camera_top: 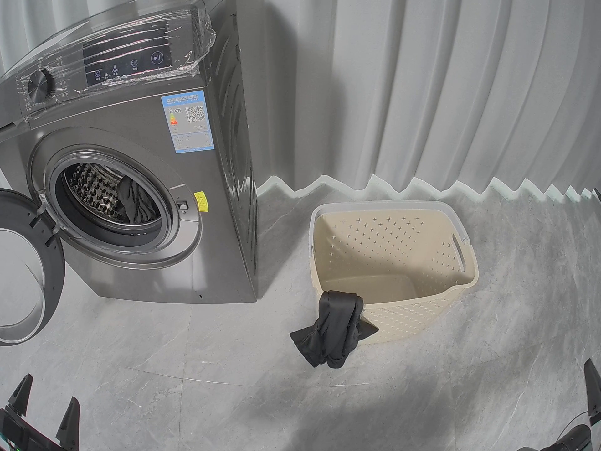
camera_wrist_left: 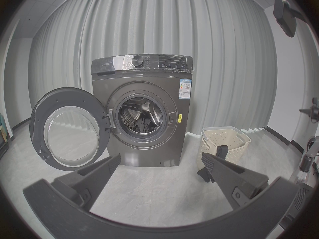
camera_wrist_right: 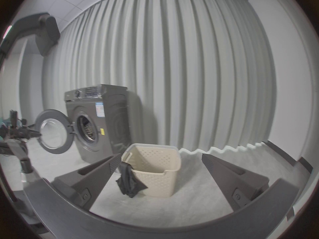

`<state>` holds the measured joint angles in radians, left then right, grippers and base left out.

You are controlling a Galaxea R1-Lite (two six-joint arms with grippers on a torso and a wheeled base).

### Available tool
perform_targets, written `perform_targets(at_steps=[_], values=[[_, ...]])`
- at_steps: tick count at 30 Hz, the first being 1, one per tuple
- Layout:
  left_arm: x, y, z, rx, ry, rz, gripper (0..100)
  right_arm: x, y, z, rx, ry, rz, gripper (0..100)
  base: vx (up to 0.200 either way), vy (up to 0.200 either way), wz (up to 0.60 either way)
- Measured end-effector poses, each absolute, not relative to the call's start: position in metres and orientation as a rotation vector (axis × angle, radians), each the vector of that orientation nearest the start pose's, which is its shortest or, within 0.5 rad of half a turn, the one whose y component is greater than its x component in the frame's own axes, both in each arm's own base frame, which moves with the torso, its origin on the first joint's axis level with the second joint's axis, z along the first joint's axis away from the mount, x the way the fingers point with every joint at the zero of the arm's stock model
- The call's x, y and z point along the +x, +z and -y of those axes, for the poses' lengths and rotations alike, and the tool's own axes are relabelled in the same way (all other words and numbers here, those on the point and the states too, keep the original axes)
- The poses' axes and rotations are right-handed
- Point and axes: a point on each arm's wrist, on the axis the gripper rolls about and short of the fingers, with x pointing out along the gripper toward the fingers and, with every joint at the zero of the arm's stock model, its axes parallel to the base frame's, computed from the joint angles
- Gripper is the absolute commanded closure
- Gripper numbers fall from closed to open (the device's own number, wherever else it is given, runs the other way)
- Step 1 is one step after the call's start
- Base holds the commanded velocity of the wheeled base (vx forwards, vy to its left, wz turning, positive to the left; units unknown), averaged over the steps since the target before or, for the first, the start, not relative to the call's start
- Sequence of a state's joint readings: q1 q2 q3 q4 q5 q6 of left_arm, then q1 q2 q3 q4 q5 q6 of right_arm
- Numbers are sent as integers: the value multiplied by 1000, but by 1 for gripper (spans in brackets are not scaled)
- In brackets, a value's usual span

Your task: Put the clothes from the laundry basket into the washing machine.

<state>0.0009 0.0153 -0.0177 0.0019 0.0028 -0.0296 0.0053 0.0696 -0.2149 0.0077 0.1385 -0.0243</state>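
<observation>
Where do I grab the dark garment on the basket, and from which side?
Grip the dark garment at its bunched fold just outside the near rim of the laundry basket, coming from above on the robot's side. It drapes over that rim, mostly hanging outside, so that fold likely gives the fingers most cloth.

Ahead of the left gripper (camera_wrist_left: 160,156), whose fingers (camera_wrist_left: 93,176) look matt dark plastic, the washing machine (camera_top: 125,114) is seen in brushed grey metal; its panel (camera_top: 125,64) is wrapped in wrinkled, glossy clear film (camera_top: 200,29), and the drum (camera_top: 94,186) is shiny perforated metal. Ahead of the right gripper (camera_wrist_right: 161,156), a matt cream plastic laundry basket (camera_top: 388,207) carries soft, dull dark cloth (camera_top: 335,333). Beneath both, the floor (camera_top: 188,358) is polished and stone-like.
</observation>
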Motion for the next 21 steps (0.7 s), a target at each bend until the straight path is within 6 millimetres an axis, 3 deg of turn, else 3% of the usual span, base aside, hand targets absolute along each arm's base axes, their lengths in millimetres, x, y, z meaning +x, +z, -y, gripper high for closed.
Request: perform_targets(at_steps=[3,7,13,21], values=[[-23,81,0,-29,4,0,0,-34,157,-4,-36,227,115,0,0,0,0],[-23,81,0,-29,4,0,0,-15,176,-7,-40,341,11,0,0,0,0],[-23,81,0,-30,4,0,0,33,189,-11,-29,460,-156,0,0,0,0],[-23,80,0,-31,4,0,0,109,185,-35,64,578,-347,0,0,75,0]])
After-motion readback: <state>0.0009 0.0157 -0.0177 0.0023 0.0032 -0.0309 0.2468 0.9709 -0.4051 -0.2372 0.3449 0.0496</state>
